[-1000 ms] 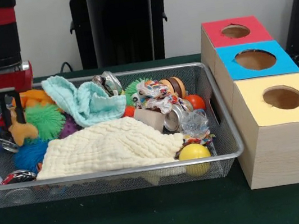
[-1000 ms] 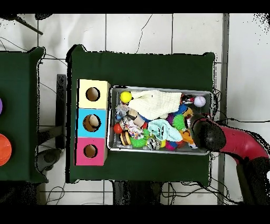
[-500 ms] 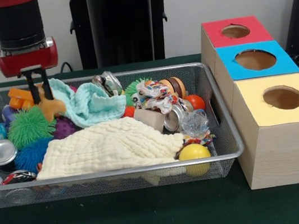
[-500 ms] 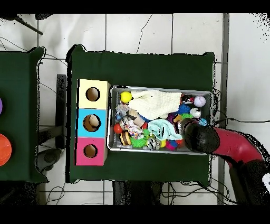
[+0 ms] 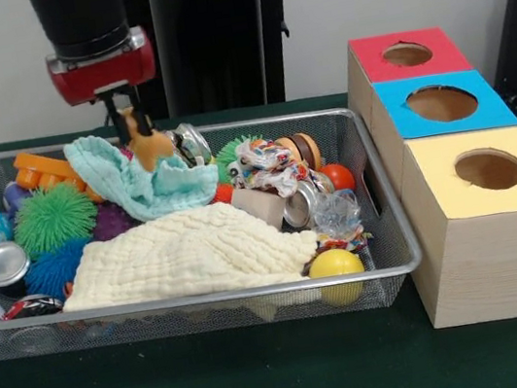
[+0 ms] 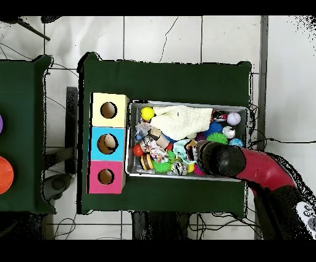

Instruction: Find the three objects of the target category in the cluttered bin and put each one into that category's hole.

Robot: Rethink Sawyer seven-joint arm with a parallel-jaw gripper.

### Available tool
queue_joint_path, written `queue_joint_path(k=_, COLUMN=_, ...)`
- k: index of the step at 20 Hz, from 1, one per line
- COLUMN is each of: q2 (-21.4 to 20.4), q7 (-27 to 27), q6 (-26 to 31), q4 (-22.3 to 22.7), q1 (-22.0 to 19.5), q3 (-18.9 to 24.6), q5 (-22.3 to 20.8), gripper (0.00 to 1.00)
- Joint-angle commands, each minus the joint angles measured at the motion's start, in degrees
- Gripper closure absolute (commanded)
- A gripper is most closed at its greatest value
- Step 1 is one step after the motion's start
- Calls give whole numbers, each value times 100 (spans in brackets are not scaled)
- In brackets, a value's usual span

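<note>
Gripper: the black gripper (image 5: 128,118) is raised above the wire-mesh bin (image 5: 394,231), its fingers clamped on a small tan plush toy (image 5: 146,145).
Toy: it is held over the light-blue cloth (image 5: 143,181), near the bin's far side.
Holes: the red, blue and yellow box (image 5: 460,162) stands beside the bin.

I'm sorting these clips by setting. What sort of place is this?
Probably a robotics lab test station: a green-covered table on a tiled floor, a wire mesh bin of toys beside a wooden box with three colored holes, and a gripper carrying an orange toy.
</note>
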Motion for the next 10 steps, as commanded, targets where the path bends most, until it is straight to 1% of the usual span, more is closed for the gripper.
queue_joint_path(k=1, q2=-550, q7=1322, q6=968, q4=632, q1=618, q3=-109, q5=754, gripper=100)
queue_joint_path(k=3, q2=-767, q7=1473, q6=1184, q4=717, q1=855, q3=-245, q5=941, gripper=100)
queue_joint_path(k=5, q2=-950, q7=1616, q6=1280, q4=820, q1=1071, q3=-380, q5=1116, gripper=100)
queue_joint_path(k=10, q2=-1230, q7=1907, q6=1144, q4=1146, q1=1553, q3=-709, q5=1414, gripper=100)
